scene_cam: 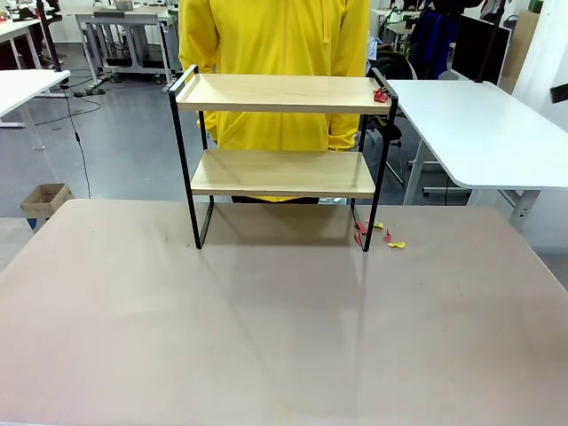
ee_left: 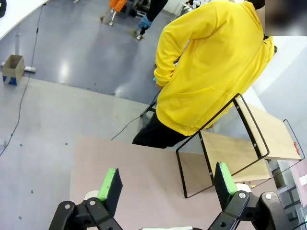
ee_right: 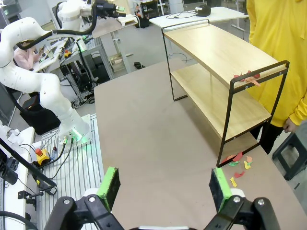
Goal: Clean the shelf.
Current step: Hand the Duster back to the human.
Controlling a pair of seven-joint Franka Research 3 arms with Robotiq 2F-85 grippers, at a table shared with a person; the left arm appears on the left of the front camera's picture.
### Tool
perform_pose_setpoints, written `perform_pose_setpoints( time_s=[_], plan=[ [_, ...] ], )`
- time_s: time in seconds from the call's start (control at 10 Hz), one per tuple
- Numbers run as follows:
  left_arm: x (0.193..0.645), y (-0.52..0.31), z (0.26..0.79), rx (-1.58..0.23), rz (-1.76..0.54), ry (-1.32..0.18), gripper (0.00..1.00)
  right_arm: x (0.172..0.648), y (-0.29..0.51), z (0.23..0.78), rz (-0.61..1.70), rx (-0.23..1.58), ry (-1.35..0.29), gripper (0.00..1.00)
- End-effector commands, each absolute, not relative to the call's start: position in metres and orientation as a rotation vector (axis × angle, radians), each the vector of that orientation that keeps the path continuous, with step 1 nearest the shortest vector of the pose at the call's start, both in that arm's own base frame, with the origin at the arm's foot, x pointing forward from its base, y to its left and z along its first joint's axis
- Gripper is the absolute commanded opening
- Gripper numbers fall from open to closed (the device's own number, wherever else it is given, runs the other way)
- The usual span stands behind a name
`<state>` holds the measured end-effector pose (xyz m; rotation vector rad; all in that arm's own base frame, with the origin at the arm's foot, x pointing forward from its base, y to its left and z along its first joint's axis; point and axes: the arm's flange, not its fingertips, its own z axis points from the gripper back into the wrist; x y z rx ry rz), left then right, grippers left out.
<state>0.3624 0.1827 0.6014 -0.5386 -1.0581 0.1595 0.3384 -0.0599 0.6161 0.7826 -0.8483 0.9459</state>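
- The setting was an open workshop with a grey floor and white side tables; a broad beige table filled the foreground.
- A person in a yellow top stood at the far edge of that table, directly behind the rack.
- The shelf, a two-board wooden rack on a thin black frame, stood upright at the far middle of the table, its legs on the surface.
- The left gripper hung above the table with its jaws wide apart and nothing between them; the rack lay ahead of it.
- The right gripper was likewise spread and empty, looking along the table toward the rack's end.
- Red scraps lay on the top board at the corner on the robot's right, against the side rail.
- More red and yellow scraps were scattered on the table beside the rack's leg on that same side.
- Risk, as judged: the rack looked light and tall, so a finger catching the rail or frame could tip or slide it toward the person; thin scraps might also be brushed off rather than picked up.
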Motion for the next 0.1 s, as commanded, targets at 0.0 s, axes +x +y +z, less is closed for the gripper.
perform_pose_setpoints(
  time_s=[0.0],
  plan=[
    [0.3591, 0.1831, 0.6013, -0.537, 0.165, -1.05, 1.0, 0.3394, -0.0603, 0.6173, 0.966, 0.788, -0.87, 1.0]
  ],
)
